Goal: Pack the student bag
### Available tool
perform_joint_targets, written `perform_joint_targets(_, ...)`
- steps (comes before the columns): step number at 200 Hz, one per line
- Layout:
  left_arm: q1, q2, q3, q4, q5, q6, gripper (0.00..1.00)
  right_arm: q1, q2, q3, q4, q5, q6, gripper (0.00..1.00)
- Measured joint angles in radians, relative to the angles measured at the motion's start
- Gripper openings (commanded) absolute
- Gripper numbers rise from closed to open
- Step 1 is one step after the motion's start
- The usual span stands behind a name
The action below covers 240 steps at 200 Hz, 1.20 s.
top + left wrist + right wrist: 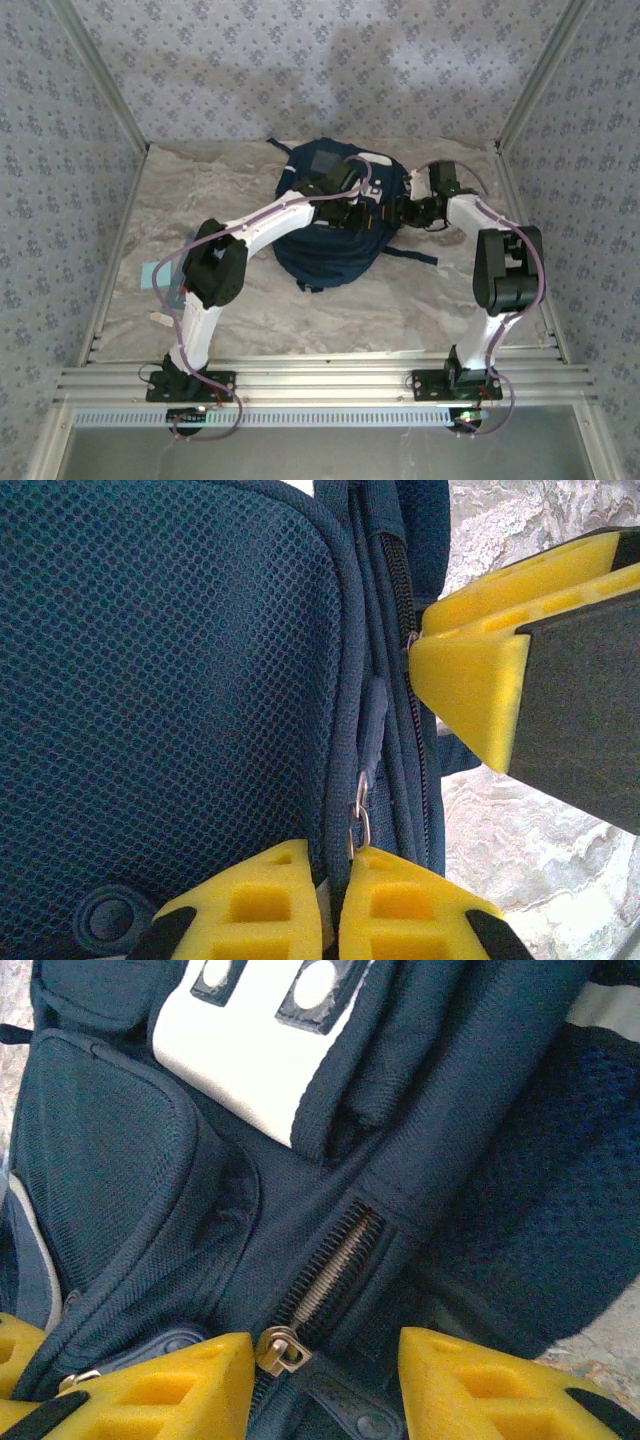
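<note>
1. The student bag [330, 252] lies flat on the marbled table [200, 190], at mid-table a little toward 12 o'clock. Its grey square patch [325, 160] is at the bag's 12 o'clock end, and a dark strap [415, 257] trails off at 4 o'clock.
2. Up close, a navy mesh panel [170, 680] sits at 9 o'clock of a zip line [400, 660] that runs from 12 to 6.
3. In the right wrist view a white pocket panel [240, 1060] with two tabs lies at 11 o'clock.
4. The left gripper [335, 862] has its yellow pads pressed almost together. The bag's piped fabric edge [358, 815] runs down between them and is pinched there.
5. The right gripper [325, 1345] stands partly open and holds nothing. Its fingers straddle a brass-coloured zip slider [278, 1350], which sits just beside the 9 o'clock finger; I cannot tell whether they touch.
6. One finger of the right gripper reaches in at 3 o'clock of the left wrist view, just beside the zip line.
7. The left arm [270, 225] rises from 7 o'clock and the right arm [505, 265] from 5 o'clock. They meet over the bag's 2 o'clock side.
8. A pale blue flat item [150, 272] lies at the table's 8 o'clock edge, partly behind the left arm.
</note>
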Motion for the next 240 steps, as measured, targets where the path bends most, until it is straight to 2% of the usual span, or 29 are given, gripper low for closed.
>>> perform_joint_targets(65,0.005,0.0,0.0,-0.018,0.001,0.002,0.0,0.007,0.028,-0.049,0.082,-0.071,0.014,0.3)
perform_joint_targets(77,0.005,0.0,0.0,-0.019,0.001,0.002,0.0,0.005,0.028,-0.06,0.101,-0.085,0.026,0.3)
perform_joint_targets(94,0.005,0.0,0.0,-0.023,0.001,0.002,0.0,-0.001,0.024,-0.081,0.124,-0.101,0.042,0.38)
perform_joint_targets(112,0.005,0.0,0.0,-0.026,0.001,0.002,0.0,-0.008,0.006,-0.113,0.149,-0.116,0.065,0.42)
perform_joint_targets(152,0.006,0.0,0.0,-0.026,0.004,0.002,0.0,-0.003,-0.023,-0.167,0.18,-0.141,0.104,0.42)
perform_joint_targets(165,0.006,0.0,0.0,-0.026,0.004,0.002,0.0,-0.003,-0.024,-0.172,0.188,-0.144,0.111,0.38)
perform_joint_targets(204,0.006,0.0,0.0,-0.025,0.004,0.002,0.0,-0.002,-0.039,-0.181,0.203,-0.155,0.127,0.12)
perform_joint_targets(234,0.008,-0.002,0.0,-0.022,0.004,-0.002,0.0,-0.003,-0.05,-0.193,0.198,-0.143,0.133,0.0)
perform_joint_targets(240,0.008,-0.002,0.0,-0.022,0.004,-0.002,0.0,-0.003,-0.051,-0.195,0.197,-0.141,0.131,0.0)
